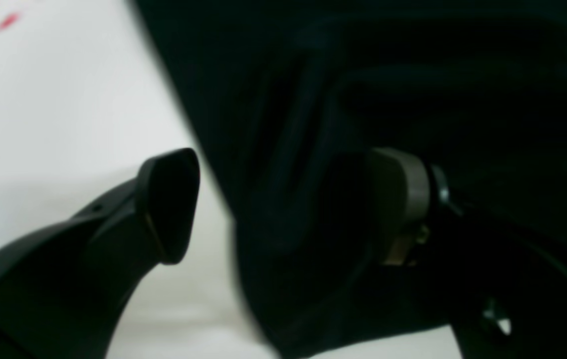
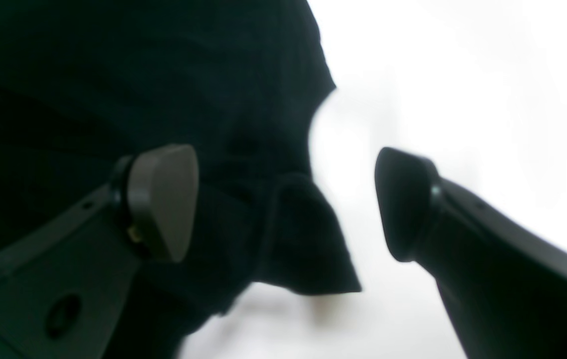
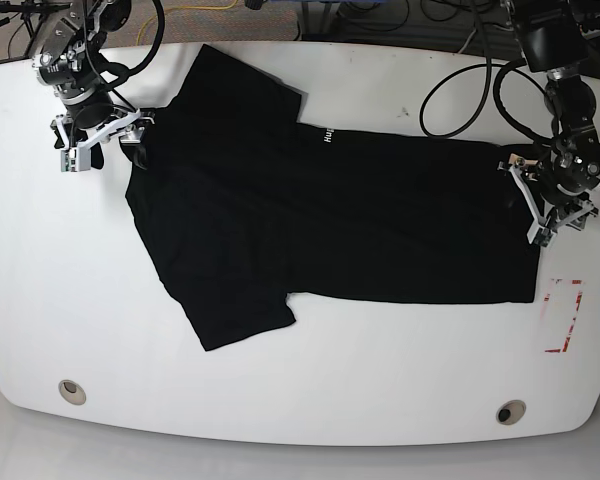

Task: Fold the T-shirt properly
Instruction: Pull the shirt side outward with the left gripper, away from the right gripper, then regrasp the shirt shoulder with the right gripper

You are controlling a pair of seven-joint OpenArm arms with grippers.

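Observation:
The black T-shirt (image 3: 330, 220) lies spread sideways on the white table (image 3: 380, 370), with small white lettering (image 3: 327, 137) near its far edge. My left gripper (image 3: 533, 200) is at the shirt's right end. In the left wrist view it (image 1: 283, 204) is open and straddles the cloth edge (image 1: 413, 75), with one finger (image 1: 168, 204) over bare table. My right gripper (image 3: 105, 150) is at the shirt's far left corner. In the right wrist view it (image 2: 283, 204) is open, with a corner of the cloth (image 2: 308, 239) between the fingers.
A red outline mark (image 3: 565, 315) is on the table at the right, near the shirt's near right corner. Two round holes (image 3: 72, 390) (image 3: 510, 412) sit near the front edge. Cables (image 3: 460, 80) trail over the back edge.

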